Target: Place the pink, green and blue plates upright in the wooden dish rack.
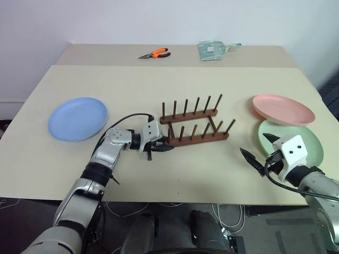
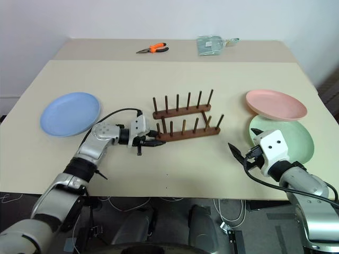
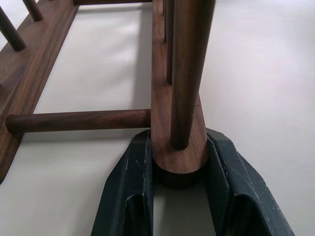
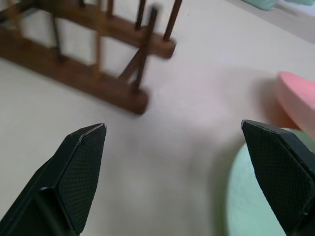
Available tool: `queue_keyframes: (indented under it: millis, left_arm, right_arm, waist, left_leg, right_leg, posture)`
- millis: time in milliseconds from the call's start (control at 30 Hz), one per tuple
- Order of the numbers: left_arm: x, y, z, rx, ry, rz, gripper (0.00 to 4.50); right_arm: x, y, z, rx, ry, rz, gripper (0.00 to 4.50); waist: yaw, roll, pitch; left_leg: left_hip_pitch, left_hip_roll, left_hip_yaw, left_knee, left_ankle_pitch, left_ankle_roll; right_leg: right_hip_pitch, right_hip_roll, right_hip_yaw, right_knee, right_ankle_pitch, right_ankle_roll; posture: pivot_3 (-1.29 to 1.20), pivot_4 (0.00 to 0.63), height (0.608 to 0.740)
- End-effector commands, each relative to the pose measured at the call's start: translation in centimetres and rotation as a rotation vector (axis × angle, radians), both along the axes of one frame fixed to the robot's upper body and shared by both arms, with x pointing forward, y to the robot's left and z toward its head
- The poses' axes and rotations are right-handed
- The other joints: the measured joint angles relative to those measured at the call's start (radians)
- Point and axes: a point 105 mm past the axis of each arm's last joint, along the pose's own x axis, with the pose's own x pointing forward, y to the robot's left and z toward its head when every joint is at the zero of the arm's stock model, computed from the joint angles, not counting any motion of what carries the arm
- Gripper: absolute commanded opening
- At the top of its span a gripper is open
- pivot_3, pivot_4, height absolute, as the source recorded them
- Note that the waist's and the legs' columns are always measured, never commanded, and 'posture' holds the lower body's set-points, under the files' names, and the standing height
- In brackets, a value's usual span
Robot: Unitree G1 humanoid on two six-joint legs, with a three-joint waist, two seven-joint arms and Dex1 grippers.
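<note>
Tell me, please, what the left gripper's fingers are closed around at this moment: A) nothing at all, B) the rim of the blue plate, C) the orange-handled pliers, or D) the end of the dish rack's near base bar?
D: in the left wrist view the left gripper has its two black fingers pressed on either side of the rounded end of the wooden dish rack.

You have smooth, satin dark wood in the dish rack (image 3: 178, 98) between your left gripper's (image 3: 179, 196) matt black fingers (image 3: 125, 196). Beside your right gripper (image 4: 172, 167), the green plate (image 4: 256, 201) looks matt.
</note>
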Motion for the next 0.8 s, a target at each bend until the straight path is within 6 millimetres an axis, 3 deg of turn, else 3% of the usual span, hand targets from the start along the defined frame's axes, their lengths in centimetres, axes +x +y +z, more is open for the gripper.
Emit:
queue_keyframes:
  millis: [33,67,200,300,400,533,600,700,800]
  left_arm:
    - [-1.6,-0.6,0.4,0.022,-0.006,-0.05,0.77]
    - [-1.5,-0.5,0.3,0.018,0.004,-0.027,0.77]
    - [-0.1,0.2,-0.2,0.056,-0.019,0.065,2.73]
    - [0.8,1.8,-0.4,0.092,-0.026,0.147,4.27]
    - [-0.6,4.0,-0.8,0.125,0.039,0.154,4.28]
    - [-4.8,5.3,-0.9,0.129,0.177,0.09,2.77]
    - [-6.2,5.1,-0.8,0.114,0.229,0.076,1.77]
    - [-6.5,4.3,-0.9,0.102,0.226,0.1,0.25]
    - [-5.7,2.3,-1.2,0.059,0.189,0.161,0.07]
  right_arm:
    - [-0.1,-0.7,0.8,-0.034,-0.016,0.007,4.5]
    - [0.0,-0.8,0.7,-0.036,-0.014,0.008,4.5]
    - [-0.2,-1.1,0.3,-0.054,0.02,0.023,4.5]
    - [-0.8,-0.8,-0.3,-0.065,0.065,0.064,3.59]
    - [-1.7,0.1,-1.2,-0.077,0.125,0.128,2.06]
    - [-3.3,2.8,-2.4,-0.054,0.2,0.251,0.0]
    - [-3.4,4.1,-2.7,-0.034,0.199,0.276,0.0]
    - [-2.8,4.8,-3.3,-0.043,0.182,0.261,0.0]
    - [-1.5,6.0,-4.2,-0.043,0.18,0.24,0.0]
  waist:
    - [0.0,0.0,0.0]
    - [0.002,0.0,0.0]
    - [0.002,0.0,0.0]
    - [0.001,0.0,0.0]
    - [-0.007,0.001,0.0]
    - [-0.033,0.002,-0.001]
    - [-0.03,0.004,-0.002]
    - [-0.018,0.005,-0.004]
    - [-0.001,0.005,-0.004]
  left_leg:
    - [0.0,0.0,0.0,0.0,0.0,0.0]
    - [0.0,0.0,0.0,0.0,0.0,0.0]
    - [0.0,0.0,0.0,0.001,0.0,0.0]
    - [0.0,0.0,0.0,0.001,0.0,0.0]
    - [0.001,0.0,0.0,0.0,0.0,0.0]
    - [0.003,0.003,0.0,-0.003,0.0,0.0]
    - [0.003,0.004,0.001,-0.003,0.0,0.0]
    - [0.001,0.006,0.001,0.0,0.0,0.0]
    - [0.0,0.004,0.001,0.001,0.0,0.0]
  right_leg:
    - [0.0,0.0,0.0,0.0,0.0,0.0]
    - [0.0,0.0,0.0,0.0,-0.001,-0.001]
    - [0.0,0.0,0.0,0.0,-0.002,-0.002]
    - [0.0,0.0,0.0,0.0,-0.003,-0.001]
    - [0.0,0.0,0.0,0.001,-0.003,-0.001]
    - [0.0,0.002,0.0,0.002,-0.005,-0.002]
    - [0.0,0.002,0.0,0.002,-0.006,-0.003]
    - [0.0,0.001,0.0,0.001,-0.006,-0.004]
    - [0.0,-0.001,0.0,0.0,-0.007,-0.004]
  posture:
    - [0.0,0.15,0.74]
    - [0.0,0.15,0.74]
    - [0.0,0.15,0.74]
    - [0.0,0.15,0.74]
    - [0.0,0.15,0.74]
    - [0.0,0.15,0.74]
    - [0.0,0.15,0.74]
    - [0.0,0.15,0.74]
    - [0.0,0.15,0.74]
